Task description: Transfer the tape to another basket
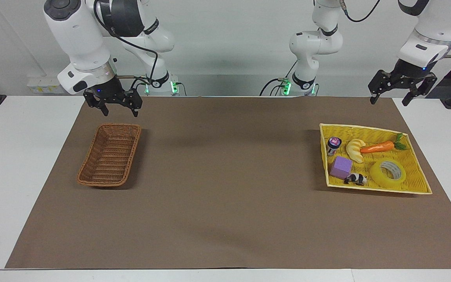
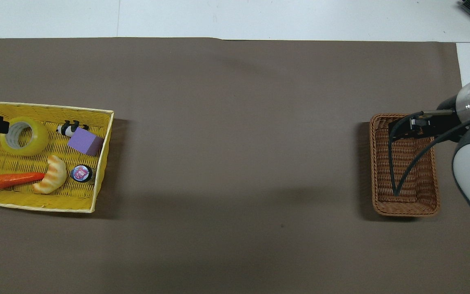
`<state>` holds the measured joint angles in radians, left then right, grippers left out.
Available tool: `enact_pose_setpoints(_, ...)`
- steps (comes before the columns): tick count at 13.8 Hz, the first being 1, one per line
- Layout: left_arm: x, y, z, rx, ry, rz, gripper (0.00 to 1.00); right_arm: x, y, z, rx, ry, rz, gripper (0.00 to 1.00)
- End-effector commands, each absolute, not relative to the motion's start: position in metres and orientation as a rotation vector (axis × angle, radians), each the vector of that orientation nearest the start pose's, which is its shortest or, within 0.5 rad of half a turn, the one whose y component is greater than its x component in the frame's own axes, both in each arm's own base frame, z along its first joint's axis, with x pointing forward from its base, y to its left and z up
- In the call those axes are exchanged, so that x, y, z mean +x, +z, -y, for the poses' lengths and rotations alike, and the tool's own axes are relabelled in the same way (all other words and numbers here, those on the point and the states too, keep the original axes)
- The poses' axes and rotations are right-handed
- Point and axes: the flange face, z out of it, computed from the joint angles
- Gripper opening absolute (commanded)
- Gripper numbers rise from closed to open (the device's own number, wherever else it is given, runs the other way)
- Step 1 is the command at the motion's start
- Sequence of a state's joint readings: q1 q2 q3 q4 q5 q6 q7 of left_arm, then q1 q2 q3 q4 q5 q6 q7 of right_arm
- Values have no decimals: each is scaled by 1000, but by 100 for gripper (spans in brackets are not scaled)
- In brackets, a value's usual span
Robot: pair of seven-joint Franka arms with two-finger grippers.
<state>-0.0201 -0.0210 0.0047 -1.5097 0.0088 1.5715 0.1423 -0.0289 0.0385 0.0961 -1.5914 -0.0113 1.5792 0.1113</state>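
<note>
**Tape not yet lifted; both claws up and empty**

The table (image 1: 10,164) is white, under a wide brown mat (image 1: 225,219), with a pale wall at the robots' end. On the mat, the yellow tray (image 1: 419,184) sits toward the left arm's end and the basket (image 1: 110,156) toward the right arm's end, well apart.

Judging by how things lie, the task is at its very start. The tape (image 1: 388,172) lies flat in the yellow tray, at about 4 o'clock from the tray's middle in the facing view, and the basket holds nothing. The pick, the carry across the mat and the drop are all left to do.

The left claw (image 1: 389,100) hangs in the air over the mat's edge at 12 o'clock from the tray in the facing view, spread wide and holding nothing. The right claw (image 1: 119,111) hangs high above the basket's end away from the robots, also wide and empty.

Sharing the tray with the tape are a carrot (image 1: 378,147), a croissant (image 1: 355,150), a purple block (image 1: 341,167), a small jar (image 1: 332,145) and a tiny panda figure (image 1: 355,179), which lies just beside the tape at its 9 o'clock.
</note>
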Motion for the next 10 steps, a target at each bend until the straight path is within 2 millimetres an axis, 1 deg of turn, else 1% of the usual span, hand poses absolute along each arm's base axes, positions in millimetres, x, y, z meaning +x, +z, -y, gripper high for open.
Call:
enact_pose_setpoints(1, 539, 668, 3, -3124, -122, -218, 100, 565, 597, -34, -3138, 68, -31, 100)
enact_pose_setpoints(7, 544, 666, -1, -3122, -177, -228, 100, 565, 597, -34, -3138, 70, -27, 100)
enact_pose_setpoints(9, 545, 658, -3, -3123, -173, -223, 100, 565, 597, -34, -3138, 68, -27, 100)
enact_pose_setpoints(10, 545, 659, -3, -3122, -175, -225, 100, 565, 596, -34, -3138, 72, -24, 100)
